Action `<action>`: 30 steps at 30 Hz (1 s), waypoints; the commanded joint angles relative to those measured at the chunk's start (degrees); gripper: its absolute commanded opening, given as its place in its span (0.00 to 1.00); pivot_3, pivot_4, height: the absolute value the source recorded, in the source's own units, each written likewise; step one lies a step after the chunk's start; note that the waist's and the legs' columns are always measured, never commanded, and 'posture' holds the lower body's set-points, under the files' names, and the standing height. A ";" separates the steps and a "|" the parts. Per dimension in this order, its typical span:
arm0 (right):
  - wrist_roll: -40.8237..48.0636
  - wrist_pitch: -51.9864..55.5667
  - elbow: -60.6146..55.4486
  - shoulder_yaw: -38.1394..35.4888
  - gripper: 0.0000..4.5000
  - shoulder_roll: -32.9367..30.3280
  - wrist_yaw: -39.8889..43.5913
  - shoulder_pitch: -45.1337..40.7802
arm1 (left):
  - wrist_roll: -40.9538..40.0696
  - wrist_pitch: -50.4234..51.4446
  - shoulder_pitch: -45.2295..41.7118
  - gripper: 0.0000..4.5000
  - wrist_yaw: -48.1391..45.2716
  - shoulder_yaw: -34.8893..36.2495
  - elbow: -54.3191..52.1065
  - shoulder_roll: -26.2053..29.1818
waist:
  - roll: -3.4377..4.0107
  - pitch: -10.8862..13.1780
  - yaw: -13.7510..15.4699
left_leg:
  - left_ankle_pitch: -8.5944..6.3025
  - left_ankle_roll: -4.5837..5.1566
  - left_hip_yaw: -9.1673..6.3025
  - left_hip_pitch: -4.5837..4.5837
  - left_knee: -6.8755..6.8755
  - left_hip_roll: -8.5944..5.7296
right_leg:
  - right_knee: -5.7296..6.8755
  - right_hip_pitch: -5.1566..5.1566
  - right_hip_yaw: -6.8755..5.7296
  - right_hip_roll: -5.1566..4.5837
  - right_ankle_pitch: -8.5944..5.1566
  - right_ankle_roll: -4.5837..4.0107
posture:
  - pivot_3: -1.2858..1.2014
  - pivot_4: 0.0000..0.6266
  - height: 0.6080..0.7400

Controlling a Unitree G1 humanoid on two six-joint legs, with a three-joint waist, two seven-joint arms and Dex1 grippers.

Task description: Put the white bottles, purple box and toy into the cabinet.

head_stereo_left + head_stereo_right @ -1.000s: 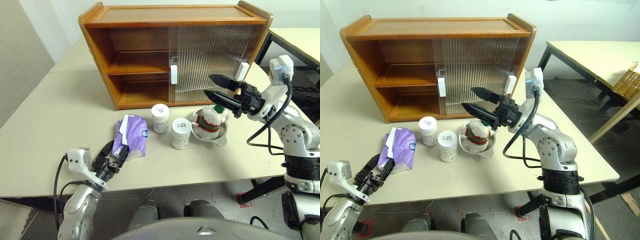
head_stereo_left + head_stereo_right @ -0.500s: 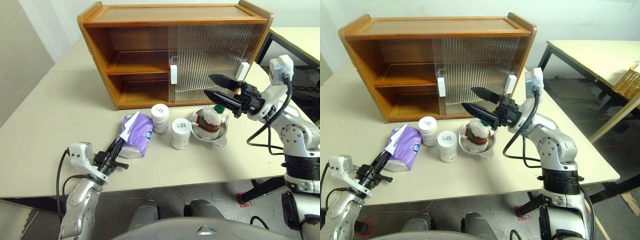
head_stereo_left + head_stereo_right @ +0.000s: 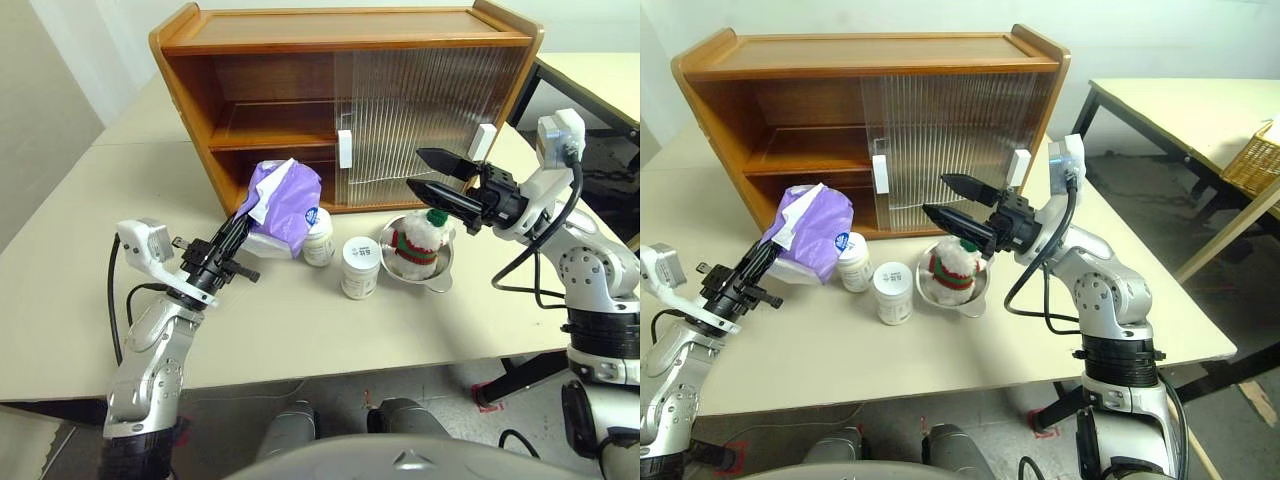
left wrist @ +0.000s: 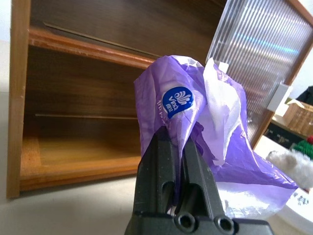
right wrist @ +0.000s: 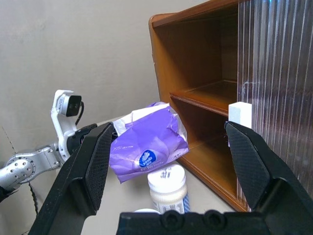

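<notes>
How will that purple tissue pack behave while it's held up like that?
Probably floppy: the purple box crumples and sags where the left end effector pinches its edge. It looks light, hanging from that small grip. The loose white tissue may flap or slip out.

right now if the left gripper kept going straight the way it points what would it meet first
Probably nothing at once: the left gripper, shut on the purple box, points into the open left half of the cabinet. Past the box, the lower compartment's dark back panel looks first in line, though depth is hard to judge.
</notes>
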 commanded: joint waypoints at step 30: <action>-0.59 -1.30 -0.88 0.23 1.00 0.88 -0.50 1.00 | 2.32 14.50 -41.19 0.01 19.94 2.50 22.53 -0.24 | -0.10 0.04 -0.03 | 0.23 0.36 -0.05 0.14 0.50 -0.12 | 0.00 0.50 0.00 0.08 0.24 0.24 | 0.48 0.02 1.00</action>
